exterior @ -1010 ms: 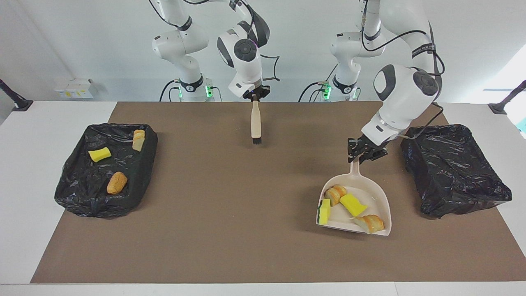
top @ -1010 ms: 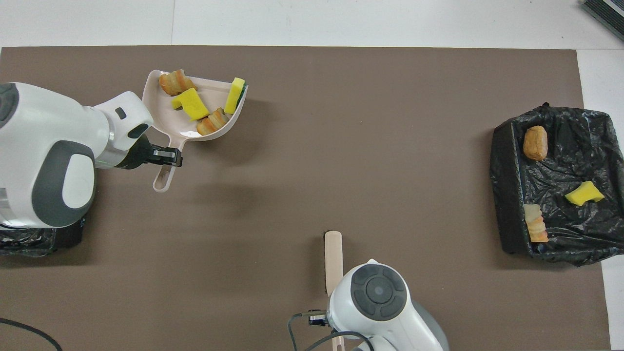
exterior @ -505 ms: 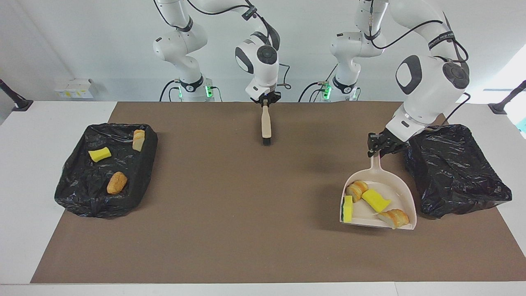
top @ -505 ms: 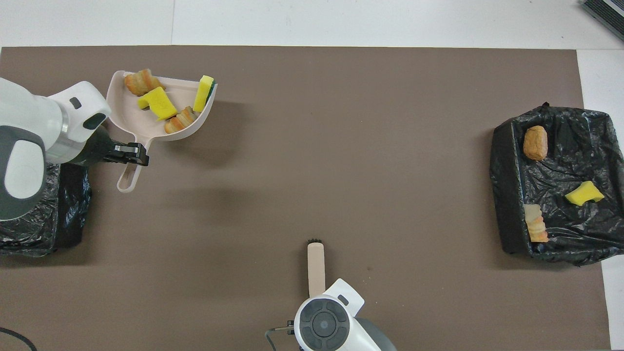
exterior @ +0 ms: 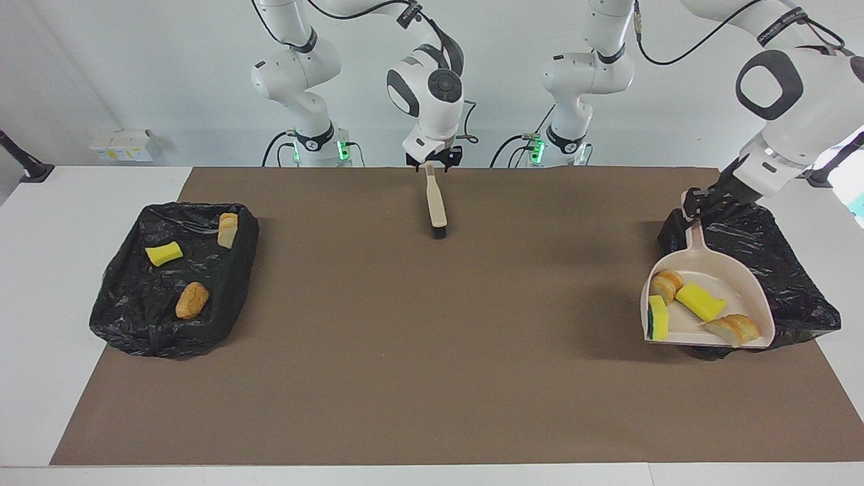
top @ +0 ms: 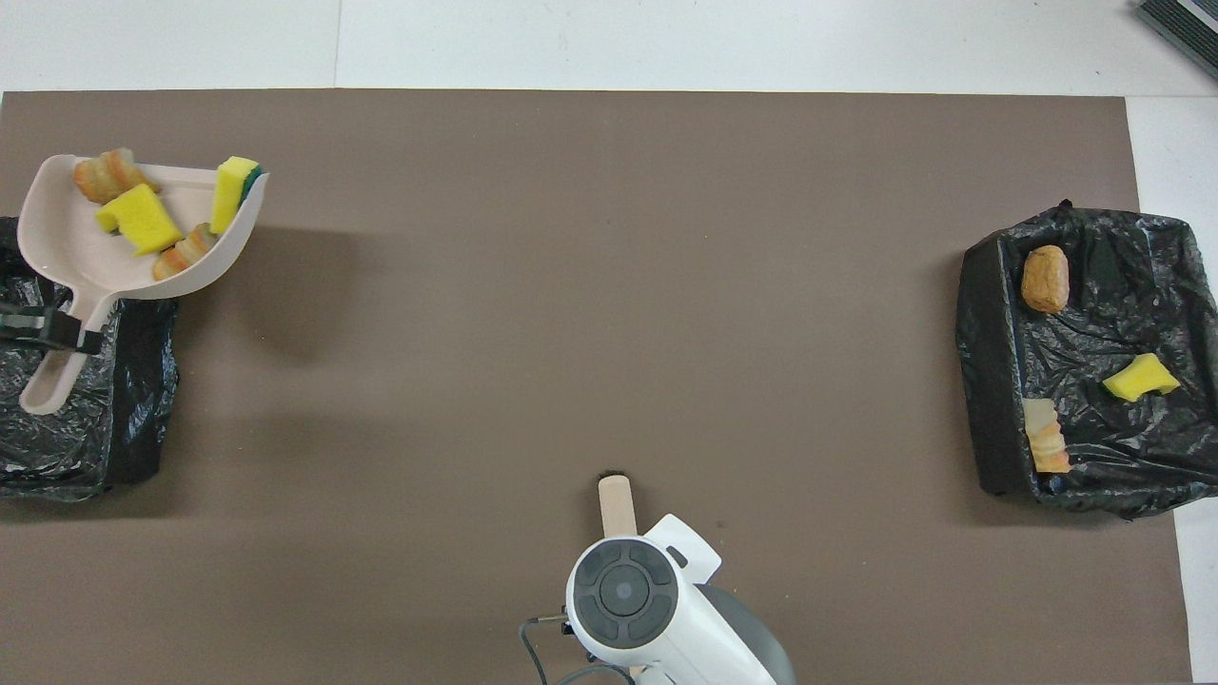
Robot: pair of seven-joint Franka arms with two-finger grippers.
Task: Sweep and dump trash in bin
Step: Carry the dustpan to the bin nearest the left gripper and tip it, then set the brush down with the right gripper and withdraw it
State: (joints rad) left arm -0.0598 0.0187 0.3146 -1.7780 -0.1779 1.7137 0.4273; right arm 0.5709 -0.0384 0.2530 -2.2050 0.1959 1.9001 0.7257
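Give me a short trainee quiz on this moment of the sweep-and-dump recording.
1. How many trash pieces lie in the dustpan?
2. True or false: the black bin at the right arm's end of the table holds nothing.
3. What does the left pincer grip? A. the brush B. the dustpan's handle C. a yellow sponge

Key:
1. Four.
2. False; three pieces lie in it.
3. B
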